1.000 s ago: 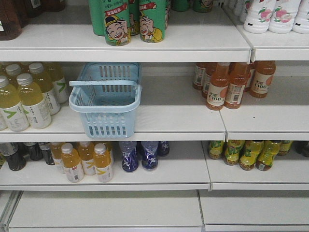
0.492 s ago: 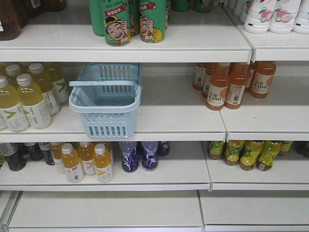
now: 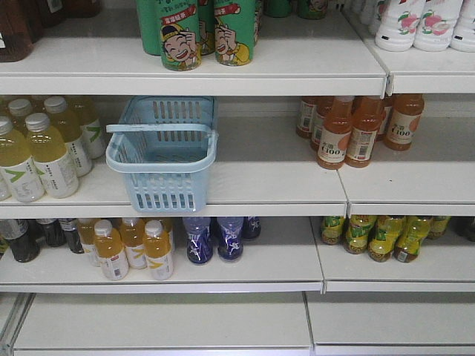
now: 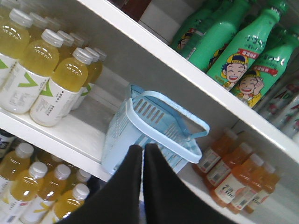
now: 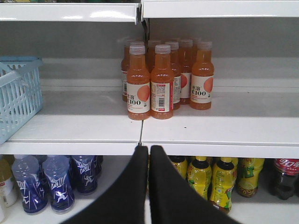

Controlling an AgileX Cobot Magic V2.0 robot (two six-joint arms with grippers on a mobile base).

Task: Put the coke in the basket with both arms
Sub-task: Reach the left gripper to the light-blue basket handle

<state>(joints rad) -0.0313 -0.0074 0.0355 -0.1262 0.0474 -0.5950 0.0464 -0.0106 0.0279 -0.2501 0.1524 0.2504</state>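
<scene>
**Op:** End effector status?

**Eng:** Your left end effector [image 4: 143, 147] is at bottom centre of the left wrist view. Its fingers are pressed together with nothing between them. Your right end effector [image 5: 149, 149] is the same: closed and holding nothing, bottom centre of the right wrist view.

**Op:** Basket?

**Eng:** The basket [image 3: 162, 159] sits upright on the middle shelf [image 3: 282, 185], centre-left of the front view. Its handle [image 3: 159, 127] lies across the top. Pale yellow bottles [image 3: 44, 152] stand just beside it on the frame's left. Orange bottles [image 3: 349, 133] stand well apart on the frame's right.

In your left wrist view the basket is at frame centre, just above the closed fingertips. In your right wrist view only a corner of it shows, at the left edge. There the orange bottles fill the centre, on the shelf above the fingertips.

**Op:** Coke?

**Eng:** I can tell where the coke is from these views. A dark bottle with a red label [image 5: 285, 175] stands in the lower right corner of your right wrist view. It is on the lower shelf, near some yellow-green bottles [image 5: 212, 179].
</scene>
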